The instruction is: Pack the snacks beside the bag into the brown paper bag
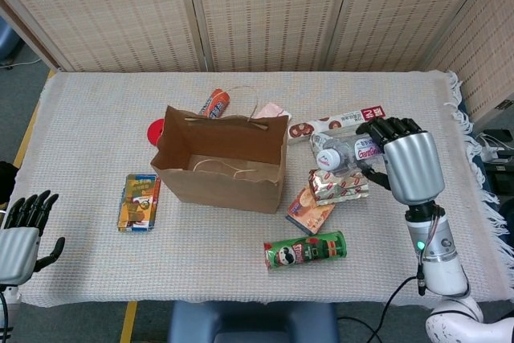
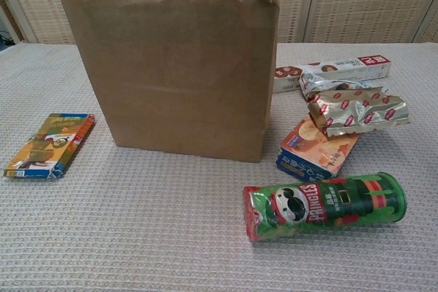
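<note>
The right robot hand grips a clear plastic bottle sideways, raised over the snack pile just right of the brown paper bag. The left robot hand idles with nothing in it, fingers spread, at the bench edge. Judged risks: the slick bottle could slip from the grip, or its cap end could catch the bag's rim and tip the bag.

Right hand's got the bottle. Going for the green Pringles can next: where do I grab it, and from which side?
Grip the Pringles can around its middle, coming straight down from above. It lies on its side across the table front, lid end toward the robot's left, with bare cloth before it and the orange box close behind it, but fingers can likely wrap the round body. The right hand holds the bottle; the left hand holds nothing.
</note>
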`<action>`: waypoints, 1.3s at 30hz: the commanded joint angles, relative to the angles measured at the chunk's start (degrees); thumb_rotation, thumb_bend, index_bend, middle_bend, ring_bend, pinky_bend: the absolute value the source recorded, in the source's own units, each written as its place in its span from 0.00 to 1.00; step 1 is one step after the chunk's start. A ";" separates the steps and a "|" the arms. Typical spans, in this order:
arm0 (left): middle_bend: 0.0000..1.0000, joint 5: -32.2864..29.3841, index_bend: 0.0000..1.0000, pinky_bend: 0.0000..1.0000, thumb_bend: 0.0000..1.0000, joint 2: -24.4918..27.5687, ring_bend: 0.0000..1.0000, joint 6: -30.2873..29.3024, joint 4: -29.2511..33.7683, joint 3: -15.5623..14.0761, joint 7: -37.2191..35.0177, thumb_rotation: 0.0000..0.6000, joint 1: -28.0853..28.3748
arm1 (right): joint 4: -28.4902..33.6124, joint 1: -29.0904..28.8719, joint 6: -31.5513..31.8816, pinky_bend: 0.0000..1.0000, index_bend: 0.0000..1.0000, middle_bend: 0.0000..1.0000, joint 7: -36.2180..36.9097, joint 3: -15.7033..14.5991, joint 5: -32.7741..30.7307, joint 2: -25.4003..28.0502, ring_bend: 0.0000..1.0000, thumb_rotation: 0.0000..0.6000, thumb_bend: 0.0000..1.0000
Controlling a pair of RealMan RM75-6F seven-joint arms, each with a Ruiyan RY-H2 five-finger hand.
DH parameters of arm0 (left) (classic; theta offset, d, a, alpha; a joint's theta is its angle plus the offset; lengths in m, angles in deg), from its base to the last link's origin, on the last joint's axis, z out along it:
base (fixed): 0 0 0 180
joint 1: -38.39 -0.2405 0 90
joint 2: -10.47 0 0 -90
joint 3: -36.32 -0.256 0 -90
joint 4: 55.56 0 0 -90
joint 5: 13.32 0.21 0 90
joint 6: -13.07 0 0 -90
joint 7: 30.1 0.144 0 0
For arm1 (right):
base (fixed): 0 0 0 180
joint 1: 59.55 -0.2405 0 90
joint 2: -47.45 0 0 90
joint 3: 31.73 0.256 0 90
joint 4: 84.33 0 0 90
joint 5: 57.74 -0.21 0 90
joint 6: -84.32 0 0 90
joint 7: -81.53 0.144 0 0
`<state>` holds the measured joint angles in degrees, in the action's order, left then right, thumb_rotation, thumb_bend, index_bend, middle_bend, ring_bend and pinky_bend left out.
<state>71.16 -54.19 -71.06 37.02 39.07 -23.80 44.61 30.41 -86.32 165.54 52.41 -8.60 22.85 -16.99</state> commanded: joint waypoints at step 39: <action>0.00 -0.01 0.03 0.00 0.39 0.06 0.00 0.33 -0.71 0.01 -1.32 1.00 0.16 | -26.51 -35.25 -5.48 0.58 0.55 0.61 -19.26 4.11 -19.12 -41.14 0.59 1.00 0.32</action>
<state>71.16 -54.12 -70.74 36.31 39.08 -25.11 44.78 4.05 -121.64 160.47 33.12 -3.96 4.45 -57.68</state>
